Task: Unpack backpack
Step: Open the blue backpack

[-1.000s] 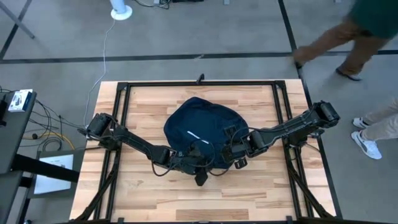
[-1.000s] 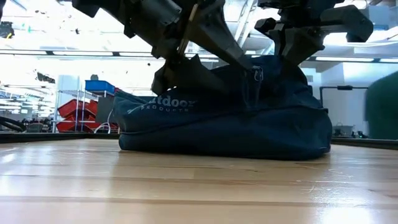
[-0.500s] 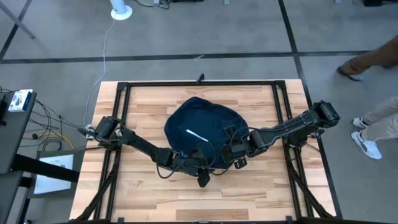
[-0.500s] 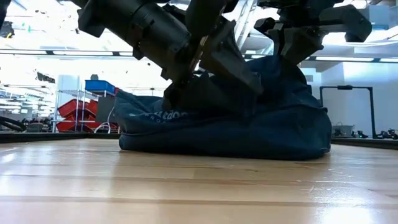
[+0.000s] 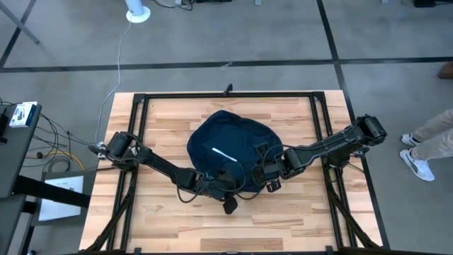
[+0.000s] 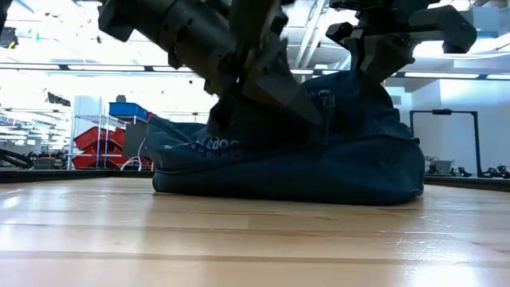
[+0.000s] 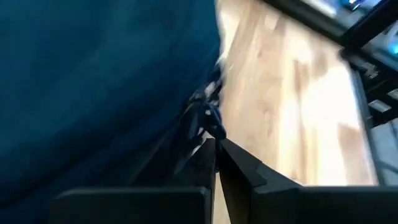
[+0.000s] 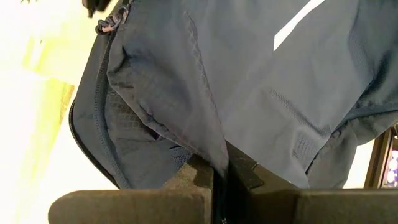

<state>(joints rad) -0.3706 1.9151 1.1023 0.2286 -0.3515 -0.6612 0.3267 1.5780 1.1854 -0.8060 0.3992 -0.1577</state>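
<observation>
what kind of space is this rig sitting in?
Probably a lab or workshop floor, not a home. The wooden table sits in a black frame on grey floor marked with dark tape lines; storage racks with red bins stand behind it, and loose cables run alongside.

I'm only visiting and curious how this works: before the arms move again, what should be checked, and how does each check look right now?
1. Backpack flat on the table: ok.
2. Right tool gripping backpack fabric: ok, fingers closed on a fold.
3. Left tool holding the zipper pull: cannot tell; its fingers are together at the pull.
4. Zipper open enough to reach inside: cannot tell.
5. Contents visible: not ok, nothing shows.
6. People clear of the table: ok, only a leg off to one side.
</observation>
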